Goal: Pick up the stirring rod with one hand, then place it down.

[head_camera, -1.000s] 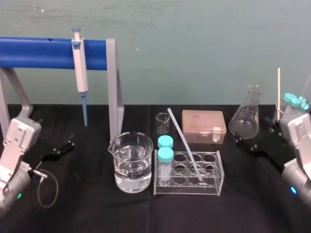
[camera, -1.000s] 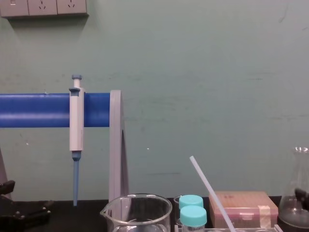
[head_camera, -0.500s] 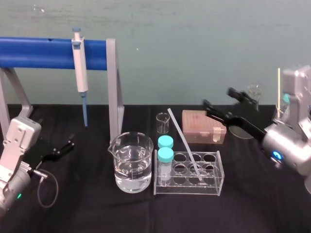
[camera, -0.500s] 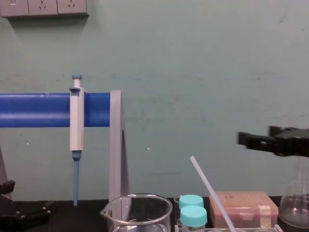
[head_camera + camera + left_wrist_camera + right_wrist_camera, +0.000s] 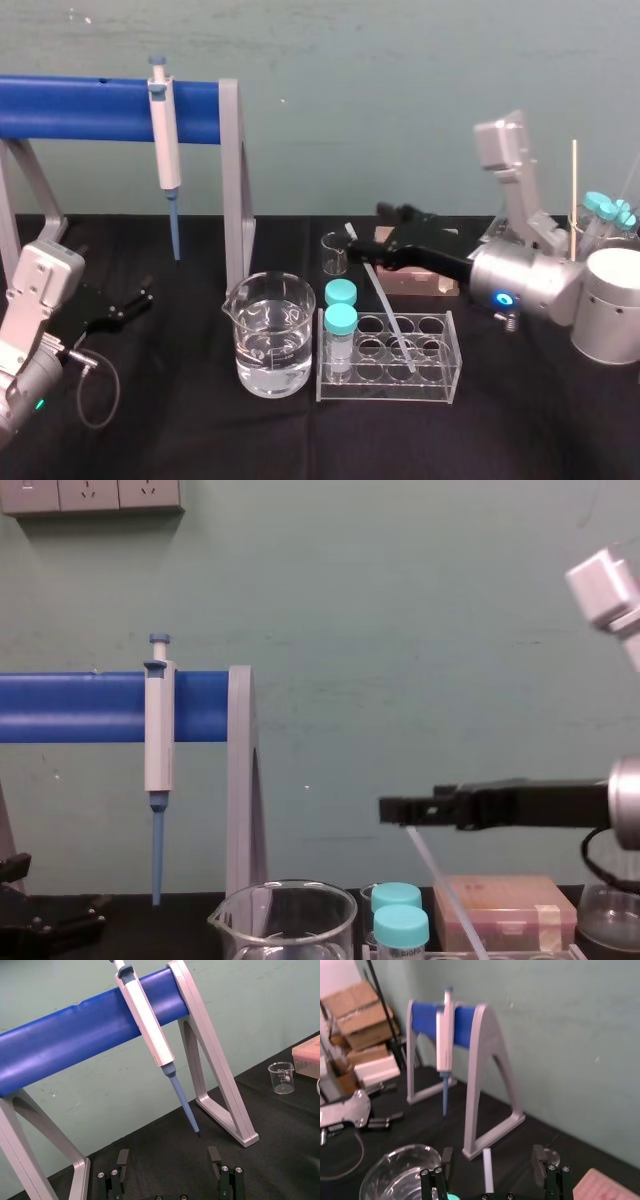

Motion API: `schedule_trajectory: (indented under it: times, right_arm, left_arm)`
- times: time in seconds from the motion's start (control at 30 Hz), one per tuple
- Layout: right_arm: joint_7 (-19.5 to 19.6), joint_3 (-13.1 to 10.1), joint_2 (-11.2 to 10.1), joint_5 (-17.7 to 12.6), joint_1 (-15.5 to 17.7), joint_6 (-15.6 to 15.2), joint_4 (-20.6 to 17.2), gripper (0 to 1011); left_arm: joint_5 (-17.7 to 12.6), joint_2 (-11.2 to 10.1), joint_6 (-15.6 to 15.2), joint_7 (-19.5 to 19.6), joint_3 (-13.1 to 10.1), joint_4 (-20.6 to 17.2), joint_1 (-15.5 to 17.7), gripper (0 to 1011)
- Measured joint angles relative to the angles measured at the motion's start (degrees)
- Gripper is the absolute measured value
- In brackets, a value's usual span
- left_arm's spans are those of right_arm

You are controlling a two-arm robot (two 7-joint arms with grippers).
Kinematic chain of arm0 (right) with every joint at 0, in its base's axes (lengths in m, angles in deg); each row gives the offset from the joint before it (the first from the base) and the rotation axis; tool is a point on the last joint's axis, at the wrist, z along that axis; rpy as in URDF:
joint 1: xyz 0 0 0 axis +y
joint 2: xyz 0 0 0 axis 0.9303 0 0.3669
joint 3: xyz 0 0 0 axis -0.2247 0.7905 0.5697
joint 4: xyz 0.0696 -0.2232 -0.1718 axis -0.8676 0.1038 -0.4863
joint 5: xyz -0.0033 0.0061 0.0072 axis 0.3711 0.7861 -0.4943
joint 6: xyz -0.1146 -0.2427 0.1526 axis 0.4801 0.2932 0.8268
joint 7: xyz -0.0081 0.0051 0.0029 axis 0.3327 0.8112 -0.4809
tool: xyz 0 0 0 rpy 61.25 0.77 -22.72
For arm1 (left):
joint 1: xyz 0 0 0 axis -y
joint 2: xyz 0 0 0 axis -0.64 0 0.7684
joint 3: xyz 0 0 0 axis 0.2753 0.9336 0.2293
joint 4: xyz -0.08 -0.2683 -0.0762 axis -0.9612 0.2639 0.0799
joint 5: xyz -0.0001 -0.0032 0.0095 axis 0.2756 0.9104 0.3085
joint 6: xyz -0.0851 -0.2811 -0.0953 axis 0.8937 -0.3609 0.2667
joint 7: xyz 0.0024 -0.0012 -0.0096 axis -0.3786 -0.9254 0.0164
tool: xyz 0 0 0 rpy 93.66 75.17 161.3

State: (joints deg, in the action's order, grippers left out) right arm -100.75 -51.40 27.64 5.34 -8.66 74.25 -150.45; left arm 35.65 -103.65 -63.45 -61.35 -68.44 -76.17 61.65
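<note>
The thin translucent whitish stirring rod (image 5: 388, 312) leans in the clear plastic rack (image 5: 385, 391), unlifted. The black right hand (image 5: 492, 1156) straddles its top, released. Grasp, lift and placing remain. The left hand (image 5: 140, 298) lies released on the black counter (image 5: 200, 430).

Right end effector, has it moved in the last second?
Yes. The right end effector swung leftward from well right of the rack to the upper end of the rod, open around it.

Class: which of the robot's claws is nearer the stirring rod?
Right. The right claw is open, straddling the upper end of the stirring rod; the left claw lies on the table far to the rod's left, beside the pipette stand.
</note>
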Motion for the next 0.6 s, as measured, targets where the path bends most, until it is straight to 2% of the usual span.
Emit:
schedule_trajectory:
  times: [0.1,0.23,0.6]
  right_arm:
    - [-0.9,2.0,0.8,1.1,-1.9,-1.8,2.3,1003]
    - [-1.3,3.2,1.3,2.0,-3.0,-2.6,3.7,1003]
    - [-1.1,4.1,1.7,3.3,-3.5,-2.9,4.6,1003]
  left_arm:
    - [0.0,0.0,0.0,0.0,0.0,0.0,0.0,1000]
    - [0.0,0.0,0.0,0.0,0.0,0.0,0.0,1000]
    - [0.0,0.0,0.0,0.0,0.0,0.0,0.0,1000]
